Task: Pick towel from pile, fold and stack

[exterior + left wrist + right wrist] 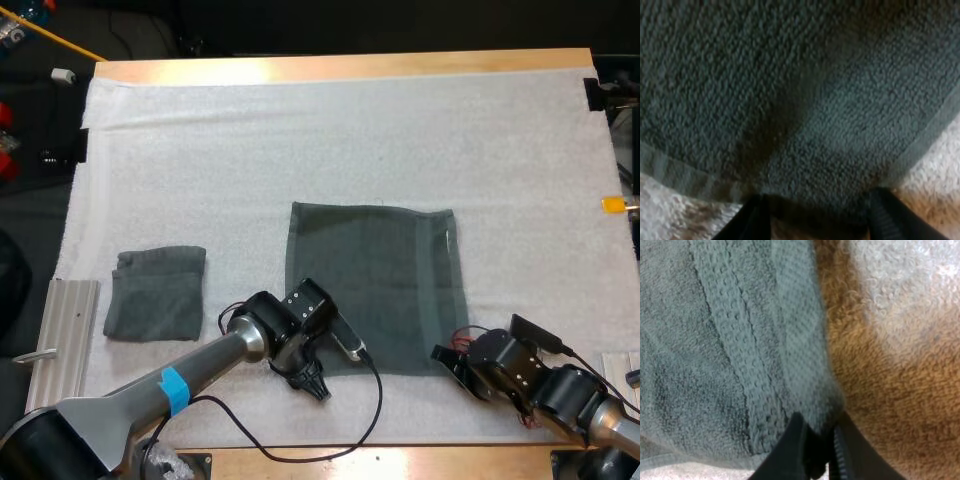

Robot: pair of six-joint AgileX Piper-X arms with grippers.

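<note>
The towel (375, 285) lies flat on the mat (500, 150); we work its near edge.
Our right gripper (817, 457) pinches the near right corner; the left gripper (820, 222) gapes at the left one (not yet closed). It looks soft, light and floppy, so we grip the hems.

spread towel (375, 285), near corners hidden under left arm (200, 365) and right arm (560, 390)

On the white mat (300, 140), the flat dark grey-green towel (375, 290) lies centrally; the folded grey-green towel (157, 292) lies well apart to its left.
</note>
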